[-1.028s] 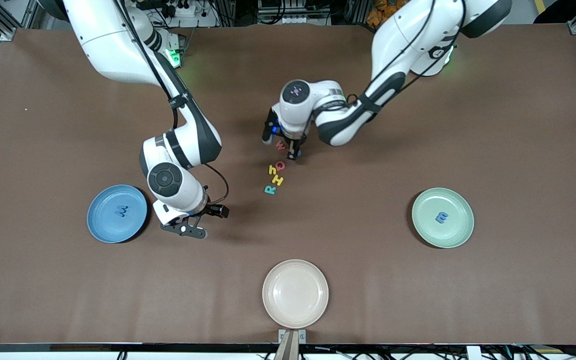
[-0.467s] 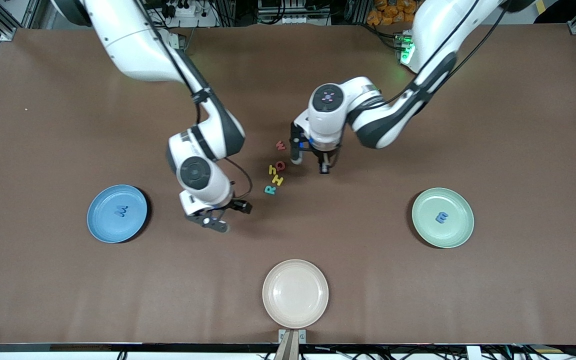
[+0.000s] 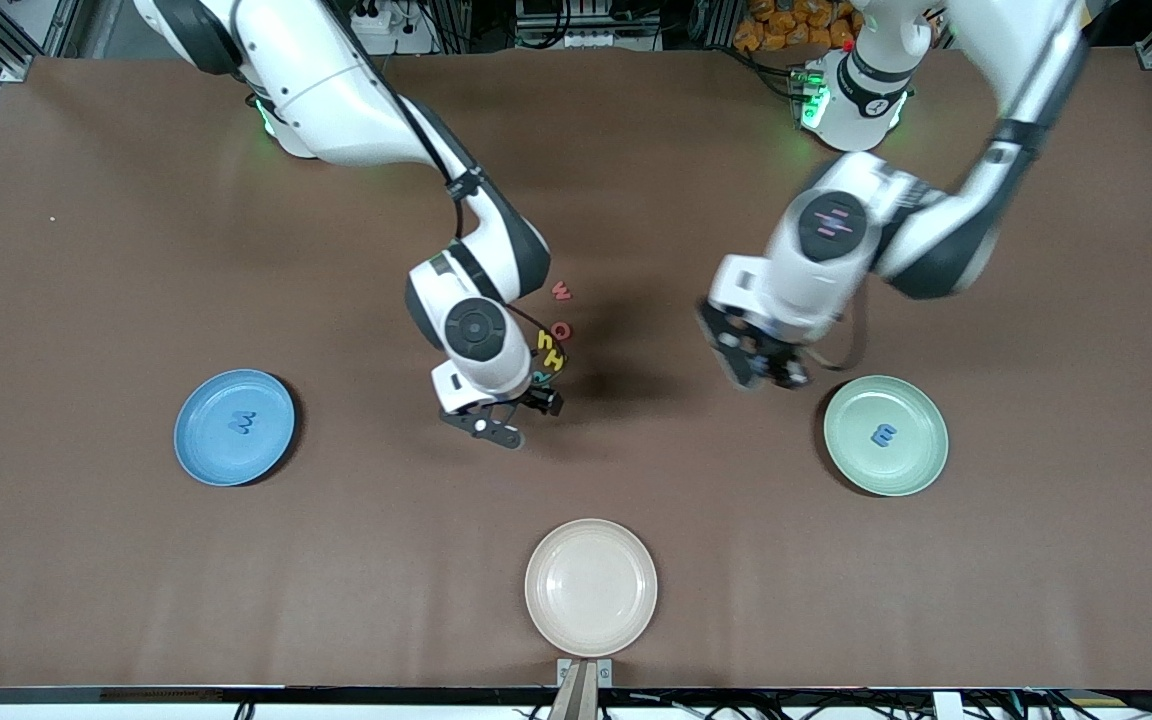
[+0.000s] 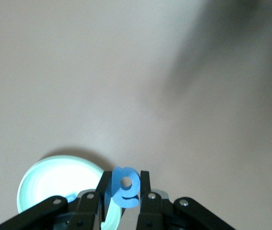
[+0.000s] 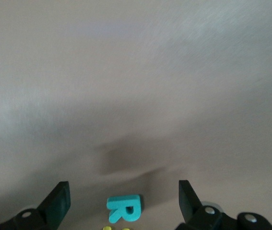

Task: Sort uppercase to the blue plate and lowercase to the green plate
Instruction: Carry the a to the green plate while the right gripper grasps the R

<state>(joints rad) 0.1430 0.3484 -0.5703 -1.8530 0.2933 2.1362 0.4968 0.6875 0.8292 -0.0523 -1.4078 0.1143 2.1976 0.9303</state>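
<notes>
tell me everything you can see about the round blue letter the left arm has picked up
The round blue letter is a small piece of medium-blue foam, by its look: a thick rounded loop with a small hole through it and a curled tail below. It is off the table, pinched on both sides between the fingers of the left gripper, which is shut on it, with its face toward the wrist camera. It hangs over bare brown table just short of the green plate. Nothing but the fingers touches it.

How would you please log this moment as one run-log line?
left gripper: shut on round blue letter, near green plate | right gripper: open over teal R | blue plate: holds M
</notes>
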